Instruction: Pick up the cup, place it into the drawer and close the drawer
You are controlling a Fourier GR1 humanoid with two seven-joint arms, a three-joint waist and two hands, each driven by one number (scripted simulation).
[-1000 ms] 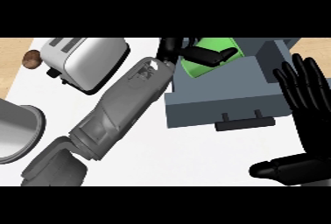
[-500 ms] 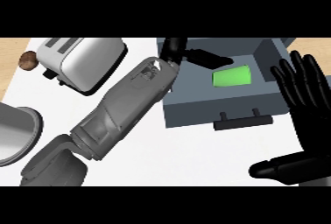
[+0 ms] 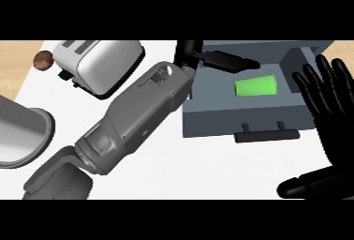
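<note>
The green cup lies on its side inside the open grey drawer, whose black handle faces me. My left forearm crosses the counter from the lower left, and my left hand is open at the drawer's back left corner. Its fingers reach over the drawer just above the cup and stay apart from it. My right hand is open at the view's right edge, fingers up beside the drawer's right side, with the thumb low down.
A silver toaster stands at the upper left with a small brown round thing beside it. A grey round pot shows at the left edge. White counter lies in front of the drawer.
One second ago my left hand was curled on the cup over the drawer. It has let go, the cup now lies in the drawer, and the hand has stayed nearly in place over the drawer.
</note>
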